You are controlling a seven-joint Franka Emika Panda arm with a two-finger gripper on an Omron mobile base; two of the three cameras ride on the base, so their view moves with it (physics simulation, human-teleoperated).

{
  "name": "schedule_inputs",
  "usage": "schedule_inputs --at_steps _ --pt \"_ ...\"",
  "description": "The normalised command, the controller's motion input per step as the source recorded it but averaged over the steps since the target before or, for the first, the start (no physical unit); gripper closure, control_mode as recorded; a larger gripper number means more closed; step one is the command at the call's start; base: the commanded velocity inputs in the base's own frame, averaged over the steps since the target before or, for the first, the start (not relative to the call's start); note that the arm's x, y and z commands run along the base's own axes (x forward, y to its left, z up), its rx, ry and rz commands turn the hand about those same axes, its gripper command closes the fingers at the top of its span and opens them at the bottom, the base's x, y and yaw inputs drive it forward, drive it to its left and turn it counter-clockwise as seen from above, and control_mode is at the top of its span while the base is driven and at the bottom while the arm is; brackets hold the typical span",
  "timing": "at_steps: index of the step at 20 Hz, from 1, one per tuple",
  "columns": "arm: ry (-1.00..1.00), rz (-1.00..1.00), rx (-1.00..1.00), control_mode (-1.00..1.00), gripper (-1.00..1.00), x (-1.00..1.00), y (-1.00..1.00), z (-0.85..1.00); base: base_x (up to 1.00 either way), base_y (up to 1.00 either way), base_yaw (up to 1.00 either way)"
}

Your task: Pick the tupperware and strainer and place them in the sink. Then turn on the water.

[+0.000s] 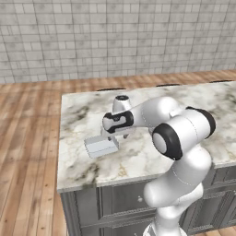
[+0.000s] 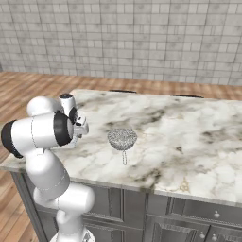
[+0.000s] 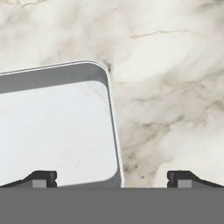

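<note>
The tupperware (image 1: 101, 145) lies flat on the marble table (image 1: 138, 159), near the table's left end and closer to its front edge than to its back edge, with bare marble all around it. The jaws (image 1: 119, 134) hang just above the table at the container's right-hand end, pointing down from the wrist of the white arm, which reaches leftward over the table. In the hand view the tupperware (image 3: 57, 127) takes up the left half of the picture, its rounded corner near the top centre and its long rim running down between the two fingertips; the left fingertip (image 3: 41, 178) sits over the container's open inside, while the right one shows over bare table (image 3: 175, 87). So the jaws (image 3: 111, 179) stand wide apart, straddling one edge of the container rather than its whole body, and grip nothing. The strainer (image 2: 122, 139) rests on the table well to the right of the tupperware, toward the middle of the table, its mesh bowl upright and its thin wire handle pointing toward the front edge.
</note>
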Motion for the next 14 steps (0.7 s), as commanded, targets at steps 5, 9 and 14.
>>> schedule_inputs --at_steps 5,9,14 --pt "0.03 0.00 0.00 -1.00 -1.00 0.00 0.00 -0.15 0.00 0.00 0.00" --pt "0.00 0.00 0.00 -1.00 -1.00 0.00 0.00 -0.13 0.00 0.00 0.00" --pt "0.00 0.00 0.00 -1.00 -1.00 0.00 0.00 -0.16 0.00 0.00 0.00"
